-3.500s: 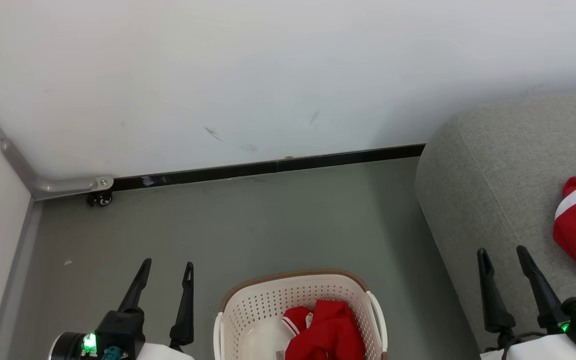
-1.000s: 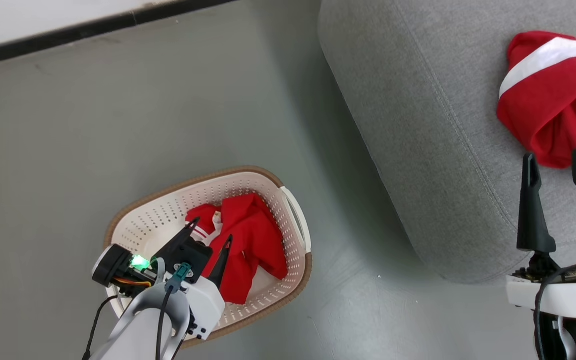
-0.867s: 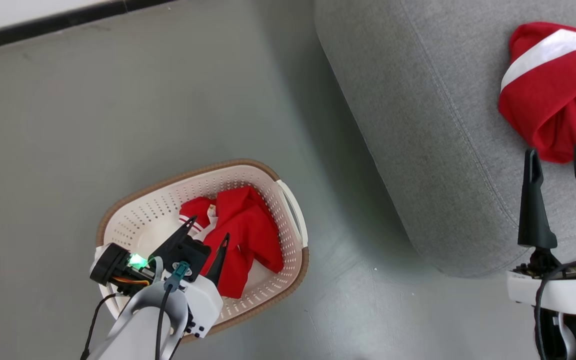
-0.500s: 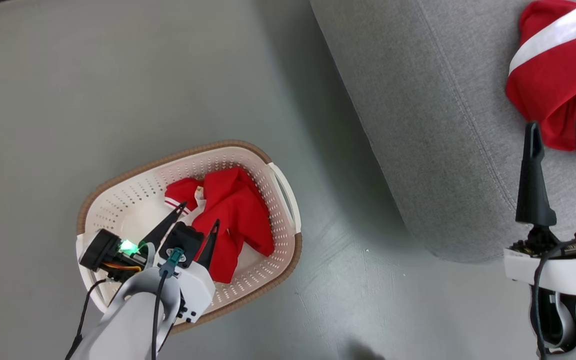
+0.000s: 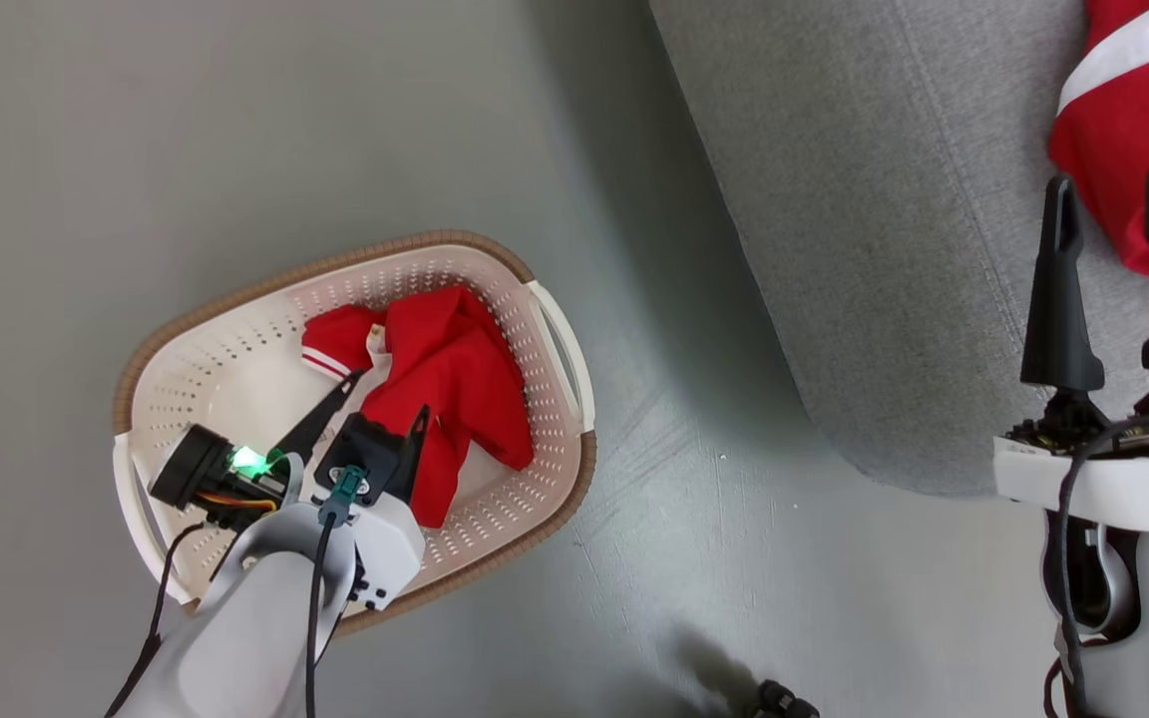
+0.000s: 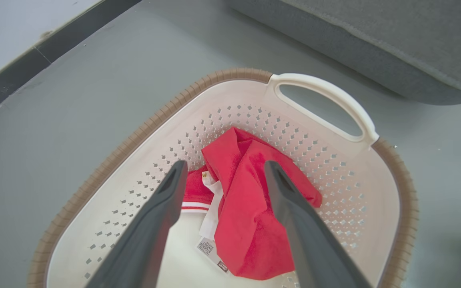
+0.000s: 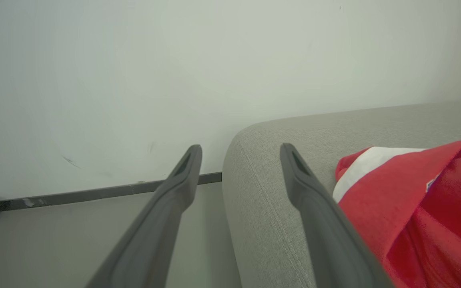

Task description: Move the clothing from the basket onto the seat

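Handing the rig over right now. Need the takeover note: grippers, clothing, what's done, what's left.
Left gripper: open, empty, reaching into the basket, fingers either side of the basket garment; contact unclear.
Right gripper: open, empty, over the seat beside the seat garment.
Done: one red garment lies on the seat.
Left: grasp the basket garment and move it to the seat.

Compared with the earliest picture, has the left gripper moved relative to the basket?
Yes. The left gripper was over the floor left of the basket; now it hangs open over it, above the red clothing.
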`<state>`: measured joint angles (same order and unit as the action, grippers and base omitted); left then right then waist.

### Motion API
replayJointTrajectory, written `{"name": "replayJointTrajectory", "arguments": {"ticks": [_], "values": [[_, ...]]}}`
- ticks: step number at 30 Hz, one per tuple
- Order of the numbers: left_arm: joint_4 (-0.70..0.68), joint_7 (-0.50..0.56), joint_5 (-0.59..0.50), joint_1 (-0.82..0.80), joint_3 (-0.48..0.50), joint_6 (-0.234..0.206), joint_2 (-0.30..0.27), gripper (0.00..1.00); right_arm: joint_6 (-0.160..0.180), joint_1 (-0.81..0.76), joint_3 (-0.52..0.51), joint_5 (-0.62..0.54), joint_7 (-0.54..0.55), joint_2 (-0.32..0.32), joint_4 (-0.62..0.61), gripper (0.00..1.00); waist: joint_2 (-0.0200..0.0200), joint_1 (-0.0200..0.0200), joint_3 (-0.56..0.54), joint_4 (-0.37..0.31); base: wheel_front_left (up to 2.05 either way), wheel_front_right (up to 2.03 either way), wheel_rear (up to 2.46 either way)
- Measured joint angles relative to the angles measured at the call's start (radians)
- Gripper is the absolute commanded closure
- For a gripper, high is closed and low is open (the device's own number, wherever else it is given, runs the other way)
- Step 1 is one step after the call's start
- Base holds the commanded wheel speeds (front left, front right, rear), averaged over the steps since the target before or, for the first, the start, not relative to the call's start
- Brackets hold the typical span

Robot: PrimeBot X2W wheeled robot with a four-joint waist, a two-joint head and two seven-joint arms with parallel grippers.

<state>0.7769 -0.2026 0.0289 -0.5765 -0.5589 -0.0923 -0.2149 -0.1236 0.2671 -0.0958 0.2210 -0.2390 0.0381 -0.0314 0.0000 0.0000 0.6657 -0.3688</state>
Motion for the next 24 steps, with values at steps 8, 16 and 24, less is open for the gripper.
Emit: {"name": "replayJointTrajectory", "arguments": {"ticks": [8,16,24], "values": [[0.022,-0.006,-0.016,-0.031,-0.011,-0.006,-0.001,0.0,0.0,0.053,0.008,0.014,-0.004,0.0,0.032,0.0,0.0,0.0,0.048,-0.002,0.0,0.0,0.0],[0.048,-0.009,-0.043,-0.05,-0.036,-0.009,0.003,0.0,0.0,0.099,0.024,0.02,-0.008,0.0,0.05,0.0,0.0,0.0,0.084,-0.003,0.0,0.0,0.0],[0.081,-0.011,-0.056,-0.066,-0.049,-0.009,0.011,0.0,0.0,0.144,0.044,0.02,-0.01,0.0,0.077,0.0,0.0,0.0,0.117,-0.002,0.0,0.0,0.0]]}}
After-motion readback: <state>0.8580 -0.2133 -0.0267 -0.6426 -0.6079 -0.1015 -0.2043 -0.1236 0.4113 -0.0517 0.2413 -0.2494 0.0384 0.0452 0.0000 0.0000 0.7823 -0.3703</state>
